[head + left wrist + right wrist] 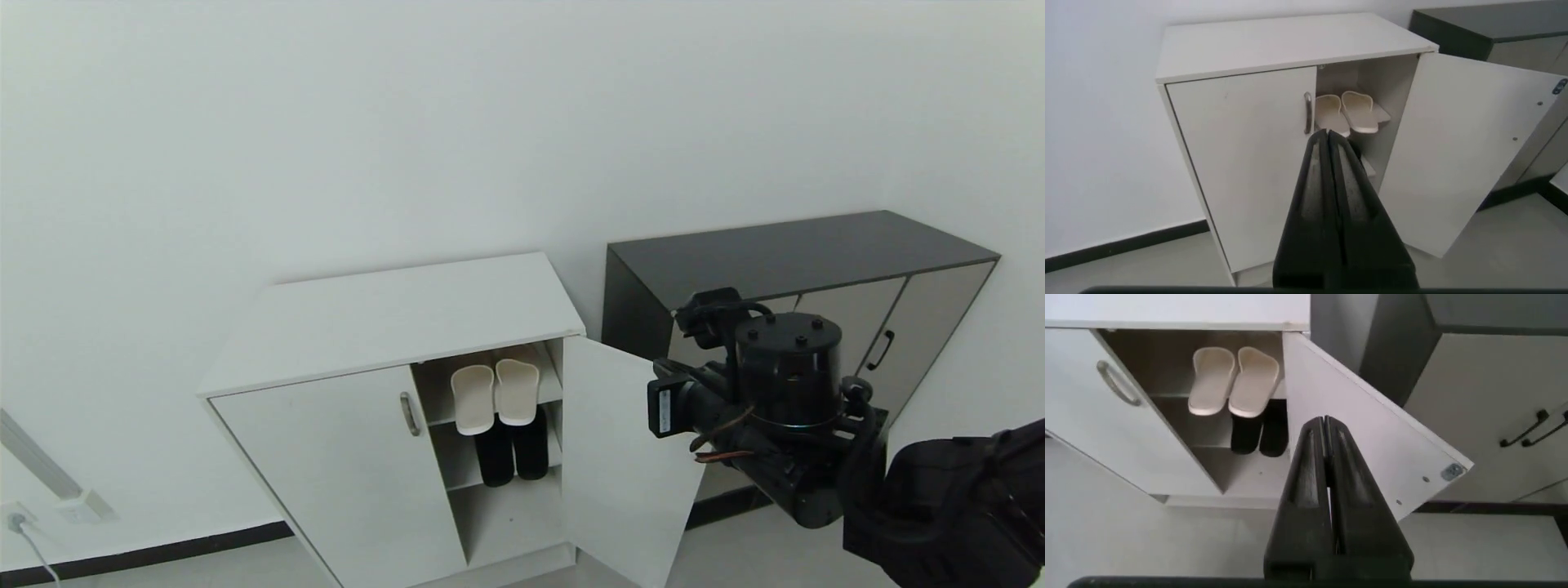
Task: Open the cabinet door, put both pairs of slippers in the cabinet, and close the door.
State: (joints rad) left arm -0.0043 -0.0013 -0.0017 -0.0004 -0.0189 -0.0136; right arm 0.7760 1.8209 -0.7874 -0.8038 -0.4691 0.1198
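Fingers (1308,461) of the right gripper (1325,425) are pressed tight together, and they hold nothing. Their tips point at the open right door (1372,425) of the white wooden cabinet (392,314). The tips sit over the door's flat white face, near its free edge, but it is hard to tell if they touch it. The two pairs of slippers are past the fingers, inside the cabinet and well apart from them.

The left gripper (1328,137) has its fingers (1311,175) pressed together too, with nothing in them. It points at the front of the cabinet, where the closed left door (1241,155) meets the open side, just below the curved metal handle (1307,113). It is well apart from the cabinet.

The flat white slippers (494,394) lie side by side on the top shelf, and their ends stick out over the shelf's front edge. The black slippers (513,451) lie side by side on the shelf right under them. Both pairs are in plain view to the left of the open right door, which swings out toward the robot. The left door is shut.

The right arm (788,367) is held up on the robot's right, just beside the outer edge of the open door. Its round black wrist is about level with the two shelves.

A low dark grey cabinet (775,253) with closed doors stands near the white one, on its right, against the white wall (490,122).
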